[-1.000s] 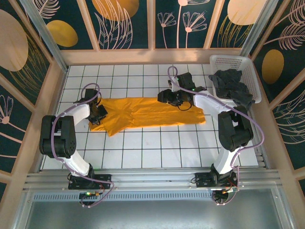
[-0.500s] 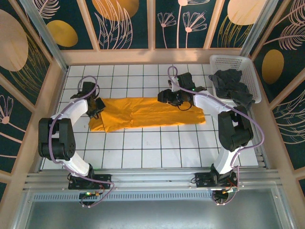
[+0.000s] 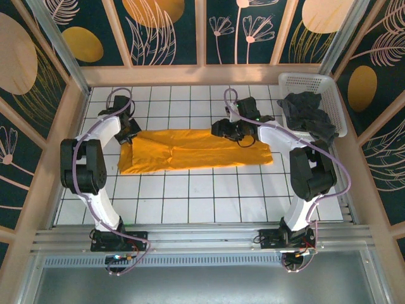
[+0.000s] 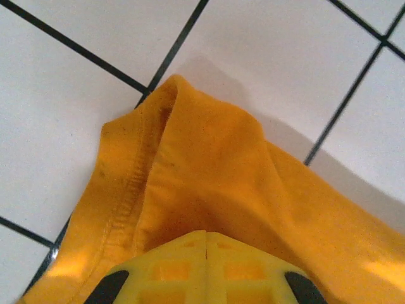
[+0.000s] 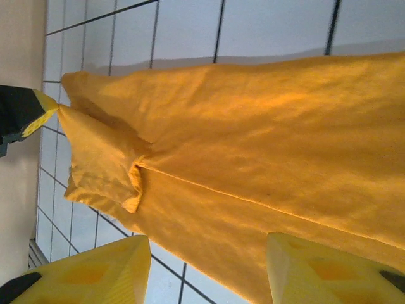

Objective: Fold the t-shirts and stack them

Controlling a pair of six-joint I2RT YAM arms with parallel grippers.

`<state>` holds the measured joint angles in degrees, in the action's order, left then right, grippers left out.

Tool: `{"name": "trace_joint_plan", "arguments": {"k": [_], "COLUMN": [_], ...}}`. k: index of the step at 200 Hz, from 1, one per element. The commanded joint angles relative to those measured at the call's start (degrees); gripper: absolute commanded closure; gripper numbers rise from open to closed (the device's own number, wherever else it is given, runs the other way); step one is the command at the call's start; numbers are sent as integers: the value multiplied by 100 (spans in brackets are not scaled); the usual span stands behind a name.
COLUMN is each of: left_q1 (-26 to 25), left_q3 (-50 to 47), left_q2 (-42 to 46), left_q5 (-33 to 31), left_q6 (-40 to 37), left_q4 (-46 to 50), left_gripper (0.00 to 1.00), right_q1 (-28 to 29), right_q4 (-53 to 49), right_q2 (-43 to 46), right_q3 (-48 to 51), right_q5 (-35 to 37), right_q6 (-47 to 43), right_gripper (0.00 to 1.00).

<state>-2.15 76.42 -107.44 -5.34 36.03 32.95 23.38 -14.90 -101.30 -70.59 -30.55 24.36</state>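
T-shirt (image 3: 190,149) of soft orange cloth, left hand (image 4: 206,239) pinching its stitched hem, right hand (image 5: 207,247) wide

I'm looking into a robot lab cell here; white counter (image 3: 190,190) ruled in a black grid; wooden-framed wall panels (image 3: 168,31) printed with leaves box it in; cabled left arm (image 3: 81,168) and right arm (image 3: 310,171) bolted to an aluminium rail (image 3: 202,235) along the near edge.
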Motion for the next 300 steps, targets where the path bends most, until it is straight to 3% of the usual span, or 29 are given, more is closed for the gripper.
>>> {"name": "trace_joint_plan", "arguments": {"k": [1, 18, 25, 41, 53, 71, 116, 146, 169, 197, 230, 271, 300], "left_q1": [22, 20, 17, 13, 9, -75, -710, -844, -833, -707, -532, -756, -1135], "left_q3": [203, 312, 345, 318, 149, -318, -2027, -2760, -2697, -2109, -401, 2152, 4153], "left_q2": [-288, -478, -505, -367, -66, 530, 1767, 1662, 1211, 423, -846, -2680, -4094], "left_q5": [-504, -722, -784, -993, -1022, -651, 1193, 1808, 1660, 1425, 1243, 1879, 2561], "left_q6": [-175, -158, -122, 74, 279, 695, 2442, 3276, 3369, 3192, 2648, 2712, 3309], "left_q4": [210, 255, 287, 388, 393, 335, -311, -1265, -1679, -1668, -1539, -2067, -2427], "left_gripper": [100, 98, 88, 56, 48, 50, 67, 69, 70, 71, 70, 68, 67], "right_q1": [-179, -324, -389, -557, -728, -929, -1122, -1134, -1166, -1188, -1154, -586, 186], "right_q4": [130, 119, 45, -227, -394, -690, -1307, -1715, -2156, -2412, -2587, -2593, -2440], "right_q2": [328, 378, 371, 332, 237, -13, -1104, -1745, -2082, -1859, -1053, 133, 258], "right_q3": [255, 399, 413, 382, 308, 54, -992, -1499, -1650, -1098, 242, 1954, 2383], "right_q5": [248, 448, 620, 1110, 1384, 1819, 2668, 3094, 3238, 3519, 3465, 2816, 1759], "right_q6": [97, 139, 132, 130, 102, -34, -477, -611, -520, -156, 616, 1297, 1291], "right_gripper": [50, 53, 55, 61, 67, 73, 79, 80, 80, 79, 76, 73, 71]}}
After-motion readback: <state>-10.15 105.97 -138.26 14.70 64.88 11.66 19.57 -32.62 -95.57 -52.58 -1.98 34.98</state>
